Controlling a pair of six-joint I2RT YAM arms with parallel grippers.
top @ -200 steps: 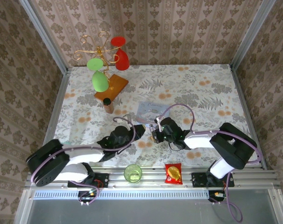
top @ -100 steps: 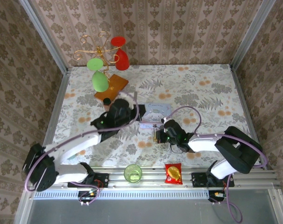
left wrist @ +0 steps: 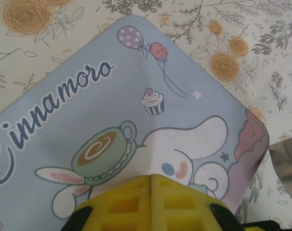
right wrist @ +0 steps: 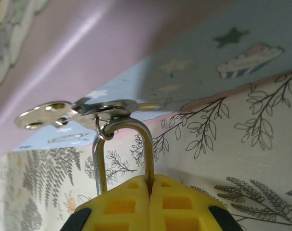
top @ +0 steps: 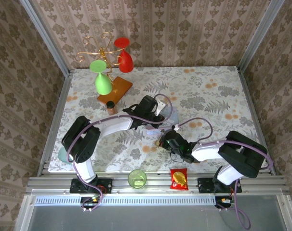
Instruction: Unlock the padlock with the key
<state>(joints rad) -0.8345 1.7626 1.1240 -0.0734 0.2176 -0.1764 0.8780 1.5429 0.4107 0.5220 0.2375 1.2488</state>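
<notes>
My right gripper (right wrist: pixel 150 180) is shut on the padlock (right wrist: pixel 148 154). Its silver shackle sticks out from between the yellow pads and its body is hidden behind them. A small ring on the shackle carries the key (right wrist: pixel 45 114), which lies against the side of the pastel cartoon tin (right wrist: pixel 184 62). From above, the right gripper (top: pixel 163 141) sits at the tin's near edge. My left gripper (left wrist: pixel 151 177) hovers shut over the tin's lid (left wrist: pixel 112 96) with nothing between its pads. In the top view this left gripper (top: pixel 157 114) is above the tin (top: pixel 166 111).
A gold stand with green and red glasses (top: pixel 105 62) on a wooden base (top: pixel 116 89) stands far left, with a small brown bottle (top: pixel 110 107) beside it. A green cup (top: pixel 137 178) and a red snack packet (top: pixel 179 178) sit on the front rail.
My left arm has swung from the near left out and to the right, over the tin. The right gripper has stayed at the tin's near edge with the padlock.
</notes>
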